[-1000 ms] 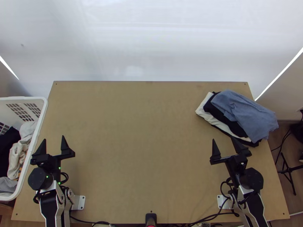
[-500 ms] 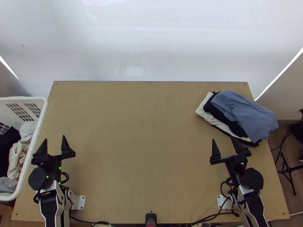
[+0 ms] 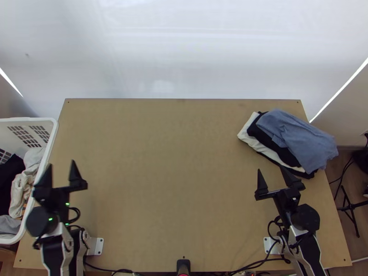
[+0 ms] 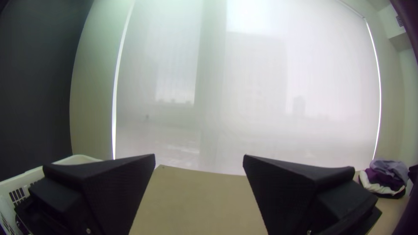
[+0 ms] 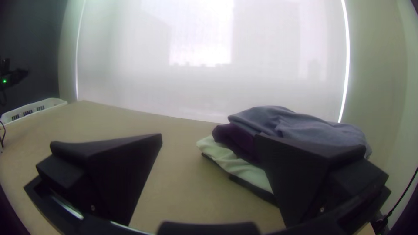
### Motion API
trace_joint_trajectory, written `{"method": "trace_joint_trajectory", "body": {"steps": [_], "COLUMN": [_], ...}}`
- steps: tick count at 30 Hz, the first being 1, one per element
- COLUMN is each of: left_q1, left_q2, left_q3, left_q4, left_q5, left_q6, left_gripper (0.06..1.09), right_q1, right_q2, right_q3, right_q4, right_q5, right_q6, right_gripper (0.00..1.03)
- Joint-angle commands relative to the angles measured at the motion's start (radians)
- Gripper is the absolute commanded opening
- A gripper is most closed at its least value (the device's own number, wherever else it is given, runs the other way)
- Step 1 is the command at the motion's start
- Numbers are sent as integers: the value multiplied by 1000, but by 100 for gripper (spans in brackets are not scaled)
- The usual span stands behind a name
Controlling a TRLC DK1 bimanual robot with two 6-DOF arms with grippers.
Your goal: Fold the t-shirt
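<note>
A: Top view first. Where is the t-shirt?

B: Which garment it is, nobody can tell for certain. It is probably among the loose clothes [image 3: 19,188], bunched in the white basket [image 3: 27,119] beyond the table's [image 3: 175,175] left edge.

A: And the 2 grippers?

B: The left gripper [image 3: 61,164] is beside the basket, its 2 fingers spread. The right gripper [image 3: 271,169] is spread too, near the pile of folded clothes [image 3: 299,140] at the table's far right corner. Neither holds cloth.

A: What does the left wrist view add?

B: Its 2 fingers stand well apart with nothing pinched, and the basket's rim is close by. The next step is likely to pick out 1 garment.

A: How would it handle?

B: Light and limp, not fragile, probably: it sags and may drag a neighbour along. The left gripper does best to pinch a raised fold near the top, then both take the shoulders or hem corners to spread it.

A: And the right wrist view?

B: The 2 fingers are parted and ungrasping, the pile just past them. A careless sweep could ruffle its soft, slumping edges.
</note>
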Motion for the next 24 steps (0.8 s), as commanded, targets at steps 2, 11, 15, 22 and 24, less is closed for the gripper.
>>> {"method": "trace_joint_trajectory", "body": {"steps": [2, 11, 15, 22, 24], "left_q1": [7, 279, 407, 588, 619], "left_q2": [263, 762, 986, 1285, 1322], "left_q3": [398, 1094, 1381, 1560, 1527], "left_q4": [6, -220, -531, -912, -935], "left_q5": [-92, -246, -247, -246, -246], "left_q6": [-19, -16, -18, 40, 85], "left_gripper": [104, 104, 104, 104, 104], "right_q1": [4, 4, 4, 4, 4], "right_q2": [0, 0, 0, 0, 0], "right_q3": [0, 0, 0, 0, 0], "right_q4": [0, 0, 0, 0, 0], "right_q5": [-1, -1, -1, -1, -1], "right_q6": [3, 3, 3, 3, 3], "right_gripper": [98, 98, 98, 98, 98]}}
